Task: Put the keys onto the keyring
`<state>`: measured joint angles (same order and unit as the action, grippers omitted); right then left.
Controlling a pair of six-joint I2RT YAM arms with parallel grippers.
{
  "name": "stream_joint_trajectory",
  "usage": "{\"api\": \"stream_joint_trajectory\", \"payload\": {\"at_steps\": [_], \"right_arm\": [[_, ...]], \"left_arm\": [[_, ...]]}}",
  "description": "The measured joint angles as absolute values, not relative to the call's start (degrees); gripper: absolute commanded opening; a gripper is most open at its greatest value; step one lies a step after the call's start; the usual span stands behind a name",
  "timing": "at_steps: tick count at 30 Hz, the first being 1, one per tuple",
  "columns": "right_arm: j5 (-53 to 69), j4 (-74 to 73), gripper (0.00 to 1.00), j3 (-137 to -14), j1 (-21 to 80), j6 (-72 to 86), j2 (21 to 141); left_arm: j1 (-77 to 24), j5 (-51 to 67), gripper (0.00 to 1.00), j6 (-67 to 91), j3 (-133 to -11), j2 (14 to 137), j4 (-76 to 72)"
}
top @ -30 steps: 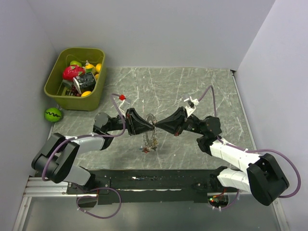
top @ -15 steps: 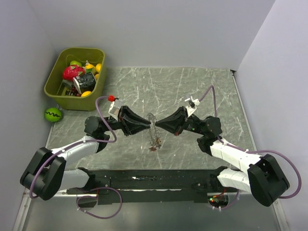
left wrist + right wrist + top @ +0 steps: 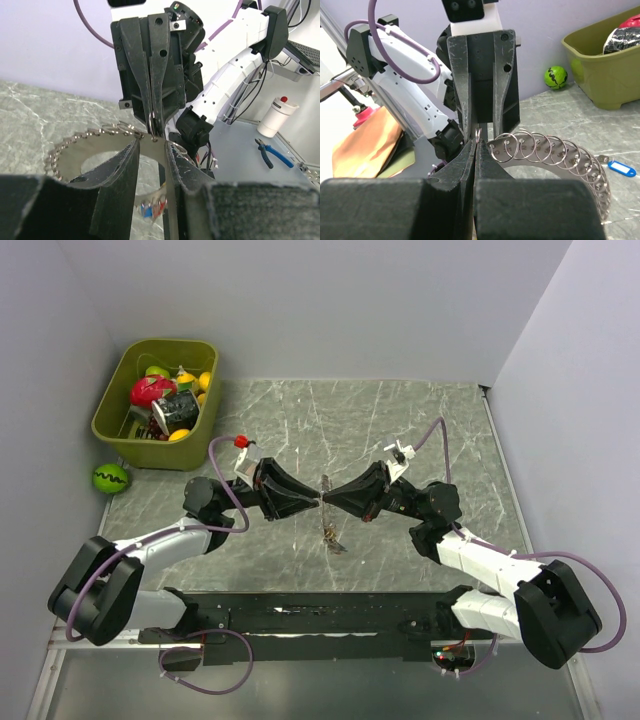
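Since the earlier frames, the left gripper (image 3: 318, 502) has been brought back in, so that its tips are now set almost against those of the right gripper (image 3: 330, 498) above the middle of the desk (image 3: 400, 430). The hanging bundle has been shifted slightly to the right.

The right gripper is seen fully closed, with one small ring at the end of the keyring (image 3: 550, 150) pinched between its fingertips. The left gripper is held narrowly apart, and nothing is seen clamped in the gap. The pinched ring stands just beyond its tips.

From the pinch, the keyring curves away as a flat, stiff band with small rings threaded along its edge, and its lower end is let down towards the desk below the two grippers. A key with a blue tag (image 3: 619, 168) is seen near that far end. Whether it is threaded on cannot be told.
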<state>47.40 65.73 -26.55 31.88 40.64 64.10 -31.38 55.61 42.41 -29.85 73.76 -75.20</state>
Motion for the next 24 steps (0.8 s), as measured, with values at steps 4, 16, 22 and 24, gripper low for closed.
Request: {"api": "stream_joint_trajectory", "payload": {"at_steps": [4,16,22,24], "right_arm": [[47.4,65.73,0.0,-26.55,31.88,40.66,64.12],[47.68,66.43,0.0,-26.55,31.79,41.43,65.41],[47.66,66.81,0.0,-26.55,31.44,41.67,65.49],[47.64,66.89,0.0,-26.55,31.44,41.69,65.49]], "left_arm": [[-31.46,55.61,0.31,42.41,-30.26,73.76,-75.2],[-31.73,55.64,0.08,41.95,-31.64,75.0,-75.2],[-31.68,55.75,0.01,41.6,-32.32,75.53,-75.33],[-31.68,55.99,0.01,41.3,-32.49,75.53,-75.31]]}}
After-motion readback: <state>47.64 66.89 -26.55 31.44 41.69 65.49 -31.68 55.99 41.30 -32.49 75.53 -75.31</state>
